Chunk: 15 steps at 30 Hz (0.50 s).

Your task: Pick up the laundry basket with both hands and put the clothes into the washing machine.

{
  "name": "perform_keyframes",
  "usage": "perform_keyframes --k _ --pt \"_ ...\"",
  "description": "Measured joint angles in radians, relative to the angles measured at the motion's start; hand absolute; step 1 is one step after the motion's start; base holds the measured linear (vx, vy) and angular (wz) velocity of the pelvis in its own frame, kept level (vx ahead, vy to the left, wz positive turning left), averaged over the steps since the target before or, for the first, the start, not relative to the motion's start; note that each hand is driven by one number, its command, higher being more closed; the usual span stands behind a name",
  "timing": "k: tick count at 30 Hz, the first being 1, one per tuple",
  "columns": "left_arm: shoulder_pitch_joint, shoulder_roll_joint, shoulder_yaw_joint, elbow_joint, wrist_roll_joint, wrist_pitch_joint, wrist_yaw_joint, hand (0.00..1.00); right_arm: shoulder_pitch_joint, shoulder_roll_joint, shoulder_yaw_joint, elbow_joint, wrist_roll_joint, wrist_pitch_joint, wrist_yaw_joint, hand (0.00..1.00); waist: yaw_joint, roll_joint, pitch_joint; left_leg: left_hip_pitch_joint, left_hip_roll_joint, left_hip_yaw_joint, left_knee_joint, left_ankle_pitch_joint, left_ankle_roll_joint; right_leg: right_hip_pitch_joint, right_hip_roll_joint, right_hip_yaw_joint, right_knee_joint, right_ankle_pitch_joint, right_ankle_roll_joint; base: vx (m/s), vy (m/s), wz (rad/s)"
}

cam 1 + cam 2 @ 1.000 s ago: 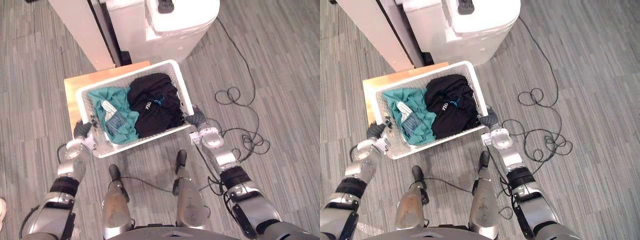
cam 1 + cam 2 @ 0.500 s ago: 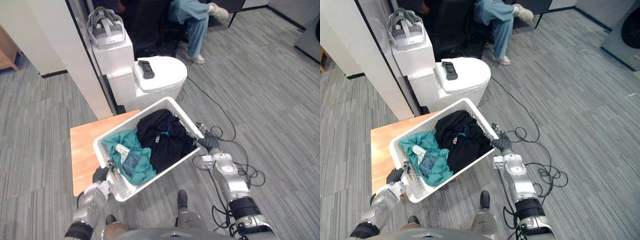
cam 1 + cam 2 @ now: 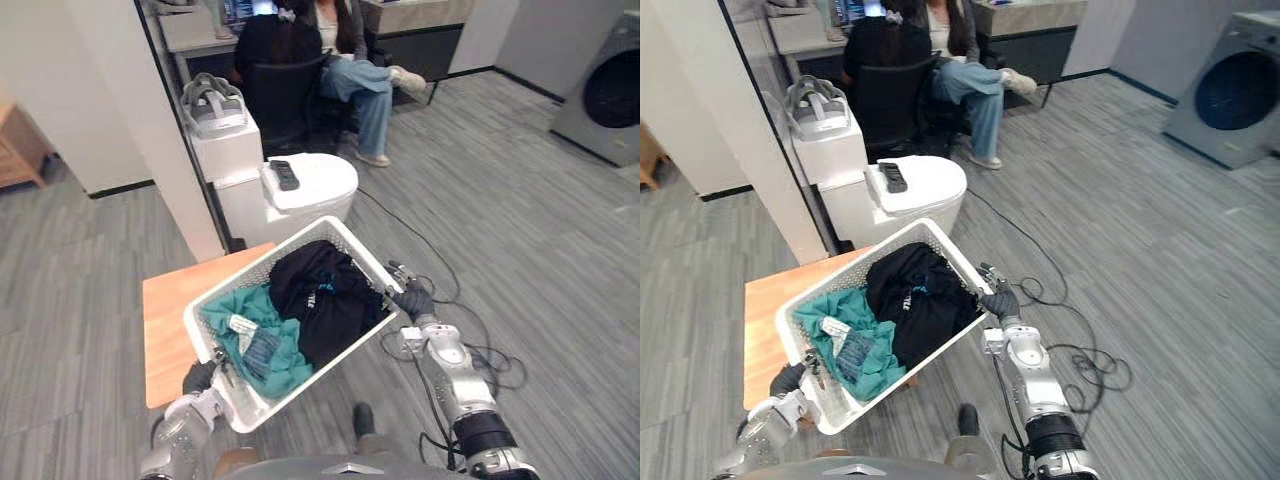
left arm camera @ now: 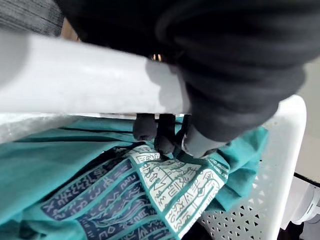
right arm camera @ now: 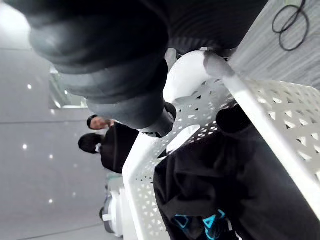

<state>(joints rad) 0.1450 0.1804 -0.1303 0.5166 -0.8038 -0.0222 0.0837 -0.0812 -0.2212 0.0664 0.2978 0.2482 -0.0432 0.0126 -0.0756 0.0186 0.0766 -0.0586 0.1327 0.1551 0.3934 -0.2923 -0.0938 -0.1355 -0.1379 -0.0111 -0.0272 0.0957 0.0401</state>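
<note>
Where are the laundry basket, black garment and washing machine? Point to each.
laundry basket (image 3: 852,269), right eye view, far rim.
black garment (image 3: 915,300), right eye view, middle of the cloth.
washing machine (image 3: 1237,90), right eye view, round door.

White perforated laundry basket (image 3: 255,272) off the floor, tilted. Inside, side by side: teal shirt (image 3: 262,342), black garment (image 3: 325,300). Grey washing machine (image 3: 1230,95), round dark door, well apart at far right.

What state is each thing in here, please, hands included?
White perforated plastic laundry basket: held up at both ends, loaded.
Teal garment: crumpled in basket.
Black garment: crumpled beside it.
Left hand: shut on basket rim.
Right hand: shut on basket rim.
Grey washing machine: door looks shut.
</note>
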Motion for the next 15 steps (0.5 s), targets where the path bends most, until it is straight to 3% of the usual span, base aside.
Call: perform_keyframes --k 1,2,3,4,6,9,11,12,13,14,15 --pt "-0.013 0.002 0.003 0.0 0.001 0.0 0.0 1.0 0.0 0.001 -0.002 0.0 0.002 -0.002 0.0 1.0 -0.011 0.0 0.001 -0.009 -0.004 0.006 -0.01 0.011 0.004 -0.027 0.001 0.002 0.038 -0.003 -0.015 -0.09 0.093 -0.06" --pt "-0.028 0.021 0.002 -0.001 0.002 0.0 0.0 1.0 0.004 0.011 -0.001 0.0 0.002 -0.002 0.0 1.0 -0.015 -0.027 -0.001 -0.018 -0.026 0.012 -0.008 0.017 0.005 -0.045 -0.001 0.014 0.066 0.037 -0.032 -0.05 0.056 -0.02" --pt "-0.04 0.03 0.002 -0.001 0.003 0.0 0.0 1.0 0.013 0.014 -0.002 -0.001 0.002 -0.002 -0.001 1.0 -0.016 -0.044 0.002 -0.02 -0.039 0.019 0.0 0.017 0.003 -0.05 -0.009 0.05 0.065 0.088 -0.004 -0.04 0.059 -0.15" --pt "-0.045 0.034 0.003 -0.007 0.003 -0.002 0.001 1.0 0.023 0.016 -0.002 -0.001 0.002 -0.002 -0.001 1.0 -0.008 -0.046 0.001 -0.027 -0.035 0.037 0.011 0.009 0.002 -0.062 -0.004 0.059 0.065 0.089 0.002 -0.03 0.038 -0.35" --pt "-0.046 0.055 0.004 -0.041 0.005 -0.004 0.001 1.0 0.026 0.019 0.0 -0.001 0.002 -0.003 -0.001 1.0 -0.008 -0.051 0.0 -0.045 -0.026 0.067 0.03 0.003 0.002 -0.098 0.009 0.089 0.055 0.099 -0.014 -0.02 0.026 -0.53" --pt "-0.065 0.07 0.004 -0.076 0.025 -0.006 0.001 1.0 0.039 0.019 0.002 -0.002 0.001 -0.004 -0.001 1.0 -0.009 -0.061 0.006 -0.079 0.006 0.138 0.078 -0.021 0.006 -0.133 0.047 0.153 -0.003 0.147 -0.085 -0.03 -0.004 -0.79" --pt "-0.08 0.078 0.008 -0.076 0.039 -0.006 0.001 1.0 0.043 0.019 0.002 -0.001 0.001 -0.001 -0.001 1.0 -0.01 -0.078 0.016 -0.069 0.02 0.193 0.092 -0.035 0.006 -0.144 0.061 0.14 -0.027 0.131 -0.2 -0.07 0.03 -1.11" --pt "-0.085 0.078 0.018 -0.076 0.048 -0.006 0.001 1.0 0.039 0.02 0.007 0.003 0.0 0.0 -0.001 1.0 -0.008 -0.086 0.025 -0.03 0.024 0.241 0.024 -0.003 0.038 -0.149 0.056 0.011 -0.039 -0.019 -0.33 -0.09 0.039 -1.43" --pt "-0.089 0.079 0.024 -0.074 0.052 -0.005 0.001 1.0 0.037 0.02 0.011 0.007 0.0 -0.001 -0.001 1.0 -0.005 -0.079 0.031 0.001 0.045 0.291 -0.022 0.017 0.042 -0.176 0.039 -0.105 0.02 -0.077 -0.27 -0.07 0.022 -1.48" --pt "-0.092 0.081 0.028 -0.073 0.052 -0.006 0.001 1.0 0.034 0.02 0.014 0.016 0.0 -0.002 -0.001 1.0 -0.001 -0.089 0.03 0.017 0.058 0.326 -0.033 0.02 0.038 -0.203 0.017 -0.193 0.117 -0.071 -0.242 -0.01 -0.028 -1.24" --pt "-0.094 0.081 0.029 -0.073 0.059 -0.005 0.001 1.0 0.032 0.02 0.016 0.043 0.0 -0.003 -0.001 1.0 0.004 -0.096 0.031 0.047 0.071 0.374 -0.03 0.018 0.04 -0.219 -0.031 -0.334 0.317 -0.084 -0.244 0.04 -0.026 -1.08"
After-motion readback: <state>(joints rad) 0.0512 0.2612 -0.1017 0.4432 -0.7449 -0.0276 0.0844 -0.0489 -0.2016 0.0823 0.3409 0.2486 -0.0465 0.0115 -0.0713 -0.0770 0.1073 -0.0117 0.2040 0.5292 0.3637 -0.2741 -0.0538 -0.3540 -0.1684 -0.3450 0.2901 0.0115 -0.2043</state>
